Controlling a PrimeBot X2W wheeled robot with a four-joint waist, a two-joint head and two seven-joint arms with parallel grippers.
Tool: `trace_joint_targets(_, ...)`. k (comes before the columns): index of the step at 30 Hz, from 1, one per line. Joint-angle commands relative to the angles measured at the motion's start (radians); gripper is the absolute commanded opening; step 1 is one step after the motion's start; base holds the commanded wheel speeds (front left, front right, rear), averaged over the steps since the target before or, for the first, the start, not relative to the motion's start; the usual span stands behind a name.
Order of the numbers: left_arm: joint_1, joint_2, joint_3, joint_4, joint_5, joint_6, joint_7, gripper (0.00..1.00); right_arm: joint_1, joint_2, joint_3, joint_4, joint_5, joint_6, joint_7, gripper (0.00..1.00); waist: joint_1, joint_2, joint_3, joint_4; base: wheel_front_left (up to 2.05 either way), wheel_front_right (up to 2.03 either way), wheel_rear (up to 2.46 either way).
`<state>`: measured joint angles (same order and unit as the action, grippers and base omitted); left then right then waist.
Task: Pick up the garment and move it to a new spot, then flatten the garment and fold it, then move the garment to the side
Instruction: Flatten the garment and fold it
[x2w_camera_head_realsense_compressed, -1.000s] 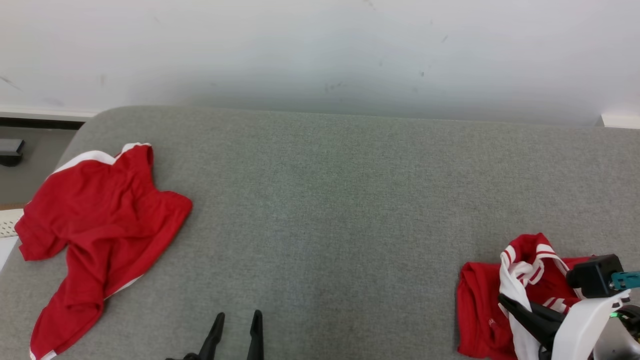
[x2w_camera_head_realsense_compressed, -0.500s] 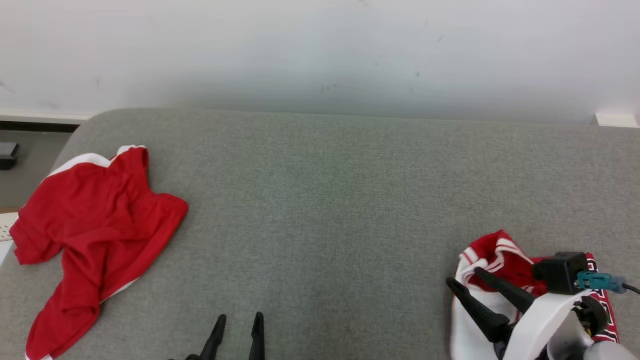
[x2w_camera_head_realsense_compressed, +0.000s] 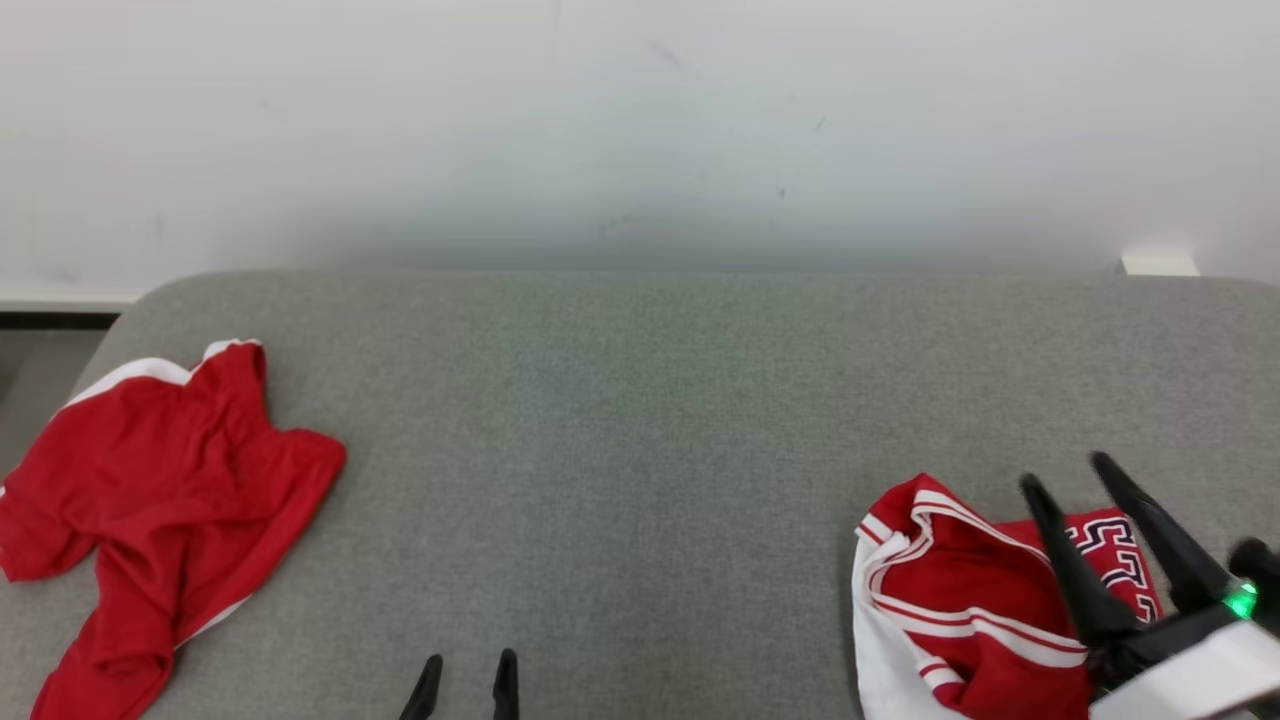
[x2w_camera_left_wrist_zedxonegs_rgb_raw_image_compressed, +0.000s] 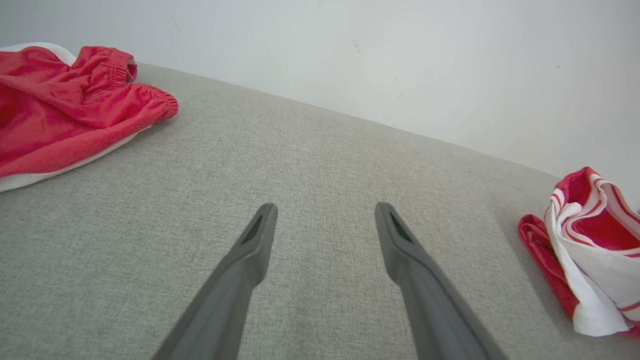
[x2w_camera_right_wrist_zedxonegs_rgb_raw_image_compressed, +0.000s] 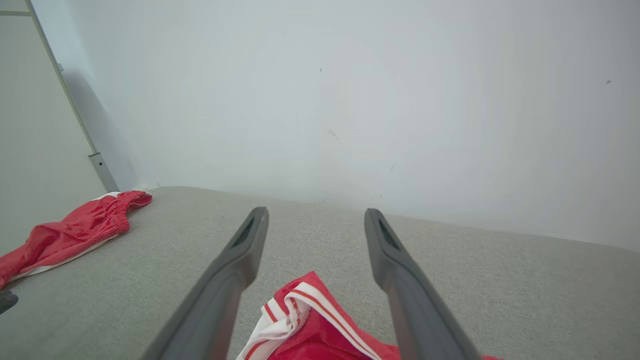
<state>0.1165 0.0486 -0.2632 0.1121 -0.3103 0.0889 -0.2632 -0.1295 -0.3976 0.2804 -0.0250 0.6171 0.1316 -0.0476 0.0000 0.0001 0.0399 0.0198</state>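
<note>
1. Jersey, red with white striped trim and dark lettering on one panel, lies in a bunched heap at the tabletop's front right corner. The head view's frame cuts off its lower part.
2. Right gripper: jaws apart, nothing clamped. It sits over the jersey's right side at that same corner, tips pointing toward the tabletop's back edge. In the right wrist view the cloth lies low between the two fingers, with the tips beyond it over bare grey fabric. Cannot tell if the fingers touch the cloth.
3. Left gripper: jaws apart, empty, at the tabletop's front edge near the middle, over bare fabric and well apart from the jersey.
4. Red shorts with a white side stripe lie crumpled at the tabletop's left end, well apart from both grippers.
5. A wide stretch of grey fabric runs across the tabletop's middle, from shorts to jersey and back to the rear edge.
6. A white wall stands right behind the tabletop's back edge. Both back corners are rounded.
</note>
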Motion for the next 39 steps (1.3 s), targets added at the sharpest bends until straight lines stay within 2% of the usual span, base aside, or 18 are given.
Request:
trace_joint_targets(1,0.018,0.004,0.005,0.0,0.011,0.001,-0.002,1.0,0.031,0.005,-0.031,0.013,-0.024,-0.002,-0.023,1.0,0.0,-0.0001,-0.018,-0.011,0.0,0.0,0.0)
trace_joint_targets(6,0.034,0.004,0.017,-0.001,0.017,-0.002,-0.002,1.0,0.128,0.025,-0.167,0.057,-0.15,-0.002,-0.124,1.0,0.0,-0.0001,-0.049,-0.024,0.0,0.0,0.0)
trace_joint_targets(14,0.054,0.004,0.047,-0.003,0.037,-0.012,-0.002,1.0,0.251,0.116,-0.373,0.166,-0.288,-0.002,-0.211,1.0,0.0,-0.0001,-0.085,-0.032,0.0,0.0,0.0)
trace_joint_targets(20,0.065,0.004,0.077,-0.003,0.05,-0.02,-0.002,1.0,0.276,0.158,-0.423,0.207,-0.314,-0.002,-0.217,1.0,0.0,-0.0001,-0.098,-0.031,0.0,0.0,0.0)
trace_joint_targets(21,0.067,0.004,0.081,-0.003,0.051,-0.021,-0.002,1.0,0.276,0.163,-0.423,0.207,-0.317,-0.002,-0.217,0.85,0.0,-0.0001,-0.099,-0.03,0.0,0.0,0.0)
trace_joint_targets(22,0.068,0.004,0.083,-0.003,0.052,-0.023,-0.002,1.0,0.272,0.169,-0.418,0.205,-0.311,-0.002,-0.217,0.46,0.0,-0.0001,-0.099,-0.029,0.0,0.0,0.0)
trace_joint_targets(23,0.068,0.004,0.085,-0.002,0.053,-0.024,-0.002,1.0,0.269,0.169,-0.407,0.207,-0.305,-0.002,-0.217,0.14,0.0,-0.0001,-0.1,-0.028,0.0,0.0,0.0)
trace_joint_targets(24,0.067,0.004,0.087,-0.001,0.054,-0.025,-0.002,1.0,0.263,0.166,-0.397,0.209,-0.304,-0.002,-0.217,0.0,0.0,-0.0001,-0.1,-0.027,0.0,0.0,0.0)
trace_joint_targets(31,0.054,0.004,0.086,0.001,0.057,-0.03,-0.002,1.0,0.203,0.166,-0.285,0.268,-0.306,-0.002,-0.217,0.0,0.0,-0.0001,-0.089,-0.013,0.0,0.0,0.0)
trace_joint_targets(35,0.041,0.003,0.079,0.002,0.058,-0.034,-0.002,1.0,0.126,0.176,-0.165,0.385,-0.326,-0.002,-0.216,0.0,0.0,-0.0001,-0.073,-0.001,0.0,0.0,0.0)
trace_joint_targets(39,0.028,0.004,0.072,0.008,0.061,-0.036,-0.002,1.0,0.04,0.215,-0.052,0.521,-0.324,-0.002,-0.216,0.0,0.0,-0.0001,-0.059,0.019,0.0,0.0,0.0)
